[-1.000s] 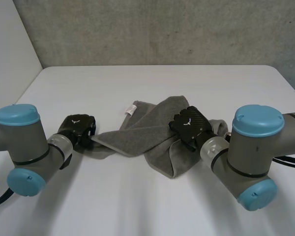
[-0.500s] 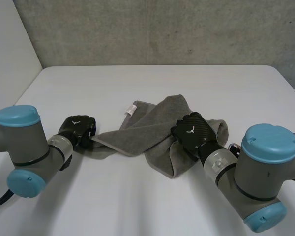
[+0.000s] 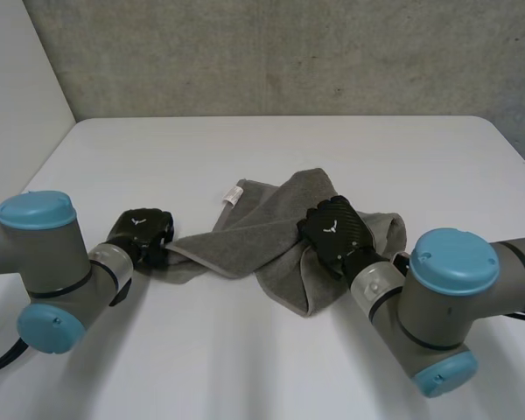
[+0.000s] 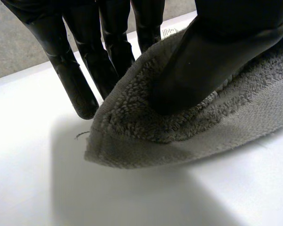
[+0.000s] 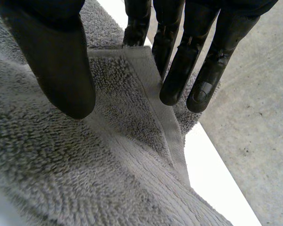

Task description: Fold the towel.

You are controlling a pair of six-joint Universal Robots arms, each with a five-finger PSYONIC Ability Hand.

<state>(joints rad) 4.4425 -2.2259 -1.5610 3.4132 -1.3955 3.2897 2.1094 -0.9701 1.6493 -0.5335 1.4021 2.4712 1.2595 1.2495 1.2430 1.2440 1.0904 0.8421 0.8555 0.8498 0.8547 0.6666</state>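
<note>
Since half a second ago the right arm has swung inward, carrying the right hand (image 3: 332, 232) a little further onto the towel (image 3: 262, 236), while the left hand (image 3: 143, 234) has hardly shifted. The grey towel lies crumpled near the middle of the white bench (image 3: 271, 149), a small white label (image 3: 232, 194) at its far edge. The left hand sits at the towel's left end: its thumb (image 4: 212, 52) presses into the raised cloth (image 4: 179, 127) with fingers (image 4: 70, 70) behind the edge, pinching it, and one fingertip is on the bench just beside the hem. The right hand is over the towel's right part, spread, its thumb (image 5: 56, 61) well apart from straight fingers (image 5: 179, 70) whose tips are at a folded hem (image 5: 165, 127).
</note>
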